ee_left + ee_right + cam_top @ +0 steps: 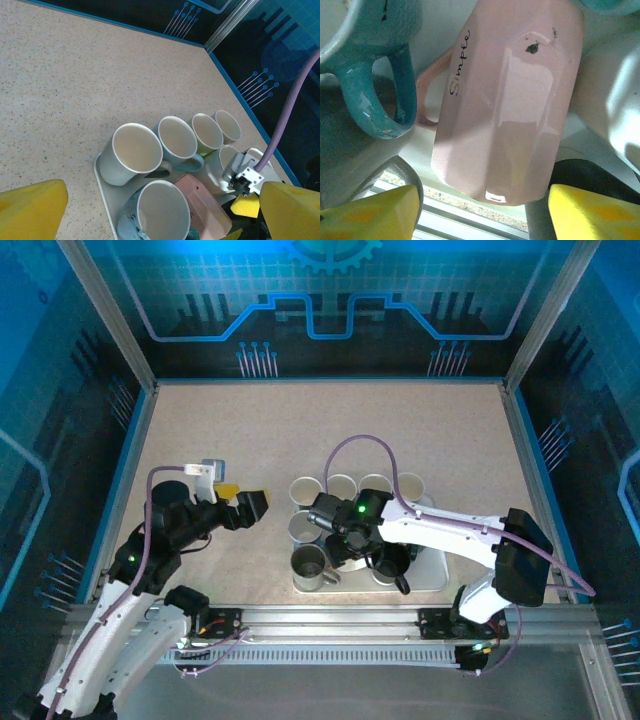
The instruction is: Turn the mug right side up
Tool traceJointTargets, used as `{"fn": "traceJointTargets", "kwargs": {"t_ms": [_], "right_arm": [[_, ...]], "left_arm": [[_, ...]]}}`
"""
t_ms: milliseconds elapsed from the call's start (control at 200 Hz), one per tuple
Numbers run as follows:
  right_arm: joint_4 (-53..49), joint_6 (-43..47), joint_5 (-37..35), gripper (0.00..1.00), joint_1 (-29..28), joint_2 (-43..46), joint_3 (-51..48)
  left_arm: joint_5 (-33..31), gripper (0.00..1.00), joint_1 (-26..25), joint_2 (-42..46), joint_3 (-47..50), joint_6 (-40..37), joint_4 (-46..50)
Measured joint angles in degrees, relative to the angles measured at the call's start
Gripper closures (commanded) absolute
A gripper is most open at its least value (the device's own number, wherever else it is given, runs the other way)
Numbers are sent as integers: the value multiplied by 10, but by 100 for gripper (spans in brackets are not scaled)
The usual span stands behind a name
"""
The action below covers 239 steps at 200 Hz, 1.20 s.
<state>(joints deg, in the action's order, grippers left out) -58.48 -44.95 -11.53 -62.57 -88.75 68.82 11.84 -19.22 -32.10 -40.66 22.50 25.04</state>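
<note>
At the table's 5 o'clock, in the tray, the pink mug lies on its side. The right claw straddles its end, released. The left claw, also released, hovers at the tray's 9 o'clock.

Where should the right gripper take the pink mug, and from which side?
Take the pink mug across its faceted body, a finger on each long flat side, coming from above, where the right gripper hangs open. Its handle juts toward the teal mug, too crowded to reach.
</note>
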Motion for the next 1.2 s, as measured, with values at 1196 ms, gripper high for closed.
{"fn": "traceJointTargets", "kwargs": {"t_ms": [1196], "right_arm": [[26, -18, -30, 20, 16, -61, -5]], "left_arm": [[0, 1, 0, 2, 0, 0, 0]]}}
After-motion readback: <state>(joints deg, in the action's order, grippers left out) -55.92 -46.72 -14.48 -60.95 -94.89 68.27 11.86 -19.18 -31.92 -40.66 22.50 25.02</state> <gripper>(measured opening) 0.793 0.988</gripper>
